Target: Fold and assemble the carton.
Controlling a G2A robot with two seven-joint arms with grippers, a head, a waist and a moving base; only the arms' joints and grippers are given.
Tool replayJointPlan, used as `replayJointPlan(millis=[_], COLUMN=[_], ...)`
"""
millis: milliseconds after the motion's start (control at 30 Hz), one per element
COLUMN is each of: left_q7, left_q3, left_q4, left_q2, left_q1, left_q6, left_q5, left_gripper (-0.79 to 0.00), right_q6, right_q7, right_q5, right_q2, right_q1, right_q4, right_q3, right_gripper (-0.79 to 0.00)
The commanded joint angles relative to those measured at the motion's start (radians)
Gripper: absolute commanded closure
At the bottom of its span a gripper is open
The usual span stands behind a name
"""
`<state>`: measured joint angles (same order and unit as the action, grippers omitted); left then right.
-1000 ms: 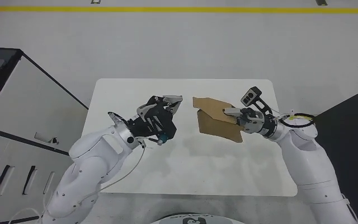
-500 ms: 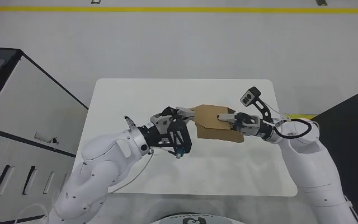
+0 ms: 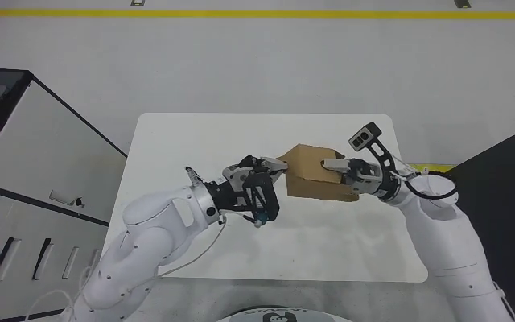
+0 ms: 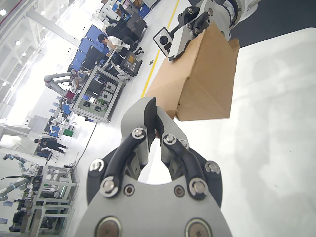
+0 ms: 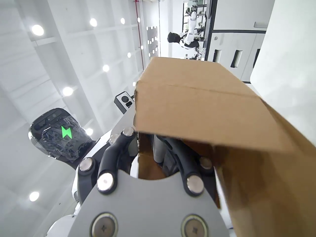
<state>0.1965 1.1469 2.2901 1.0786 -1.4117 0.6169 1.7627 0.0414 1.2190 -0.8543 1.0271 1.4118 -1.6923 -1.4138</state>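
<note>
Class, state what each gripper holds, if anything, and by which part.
Both hold the carton. The left gripper pinches a panel edge near a corner at one end. The right gripper clamps a wall at the opposite end.

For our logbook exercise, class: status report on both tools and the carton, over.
Left tool shut on carton corner. Right tool shut on opposite wall. Carton box-shaped, between both tools. No obstruction seen.

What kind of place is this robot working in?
Probably a robotics lab or factory hall: a yellow floor line, a framed equipment rack and another white robot in the open room behind.
</note>
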Motion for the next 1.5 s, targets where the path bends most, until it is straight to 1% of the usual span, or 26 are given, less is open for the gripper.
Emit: replayJointPlan(millis=[0,233,433,633,900,933,1000,1100,1267,1467], left_q7=[-0.002,-0.006,-0.009,0.011,0.011,0.011,0.0,-0.02,-0.055,-0.08], left_q3=[0.001,-0.007,-0.018,-0.005,-0.005,-0.005,-0.002,0.012,0.039,0.046], left_q4=[0.0,0.001,0.0,-0.018,-0.018,-0.018,-0.019,-0.019,-0.015,-0.008], left_q2=[0.0,0.0,0.0,0.001,0.001,0.001,0.002,0.001,-0.002,-0.006], left_q1=[0.0,0.002,0.007,0.0,0.0,0.0,-0.005,-0.007,-0.008,-0.004], left_q6=[0.0,0.009,0.017,-0.02,-0.02,-0.02,-0.034,-0.034,-0.016,0.021], left_q5=[-0.006,-0.01,0.002,-0.02,-0.02,-0.02,-0.027,-0.046,-0.072,-0.069], left_gripper=[0.0,0.0,0.0,0.0,0.0,0.0,0.0,0.0,0.0,0.0], right_q6=[-0.001,0.0,0.007,-0.004,-0.004,-0.011,-0.035,-0.097,-0.188,-0.222], right_q7=[-0.001,0.002,0.027,0.049,0.049,0.033,0.037,0.076,0.128,0.171], right_q5=[-0.011,-0.027,-0.046,-0.089,-0.089,-0.081,-0.076,-0.051,-0.064,-0.087], right_q2=[0.001,0.004,0.007,0.011,0.011,0.011,0.012,0.013,0.018,0.025], right_q1=[-0.003,-0.015,-0.027,-0.037,-0.037,-0.035,-0.031,-0.042,-0.065,-0.097], right_q4=[0.005,0.019,0.041,0.067,0.067,0.059,0.051,0.061,0.09,0.126], right_q3=[0.003,0.018,0.036,0.044,0.044,0.044,0.046,0.046,0.05,0.066], right_gripper=[0.0,0.0,0.0,0.0,0.0,0.0,0.0,0.0,0.0,0.0])
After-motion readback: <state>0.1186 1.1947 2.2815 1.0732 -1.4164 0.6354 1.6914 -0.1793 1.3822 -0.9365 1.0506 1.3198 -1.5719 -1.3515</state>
